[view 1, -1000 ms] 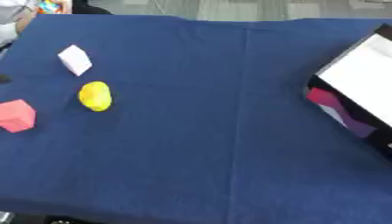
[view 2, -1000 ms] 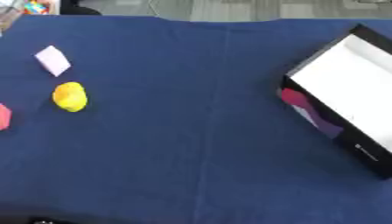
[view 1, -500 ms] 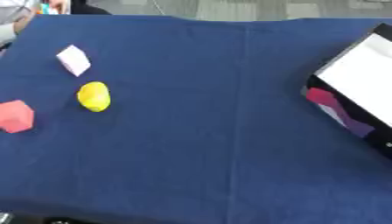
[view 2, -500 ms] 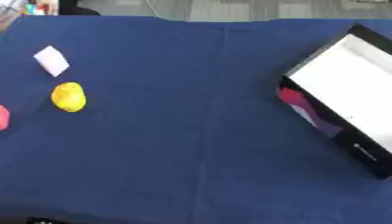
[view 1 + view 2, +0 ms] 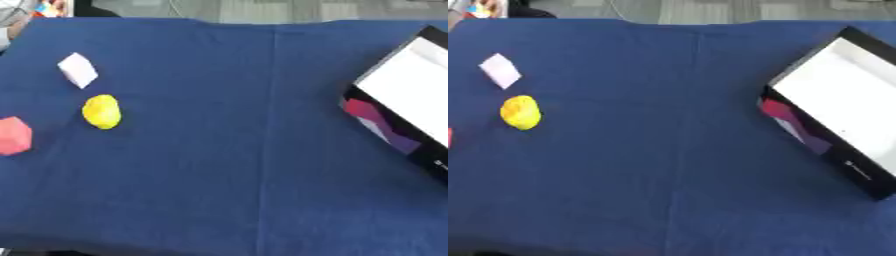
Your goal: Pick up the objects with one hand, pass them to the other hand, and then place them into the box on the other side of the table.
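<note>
Three small objects lay at the table's left: a pale pink block (image 5: 78,70), a yellow lump (image 5: 101,111) just below it, and a red faceted piece (image 5: 14,136) at the edge. The black box (image 5: 838,101), white inside, sat far right on the blue cloth (image 5: 227,165). Neither hand appeared, so their state could not be told.

Blue cloth (image 5: 667,165), yellow lump (image 5: 521,112) below pale block (image 5: 500,70) at left, open white-lined box (image 5: 842,107) at right

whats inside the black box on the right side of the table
The black box with the white inside shows only a bare white floor; none of the objects on the blue cloth is in it. Its far right part runs out of view, so that part cannot be checked.
</note>
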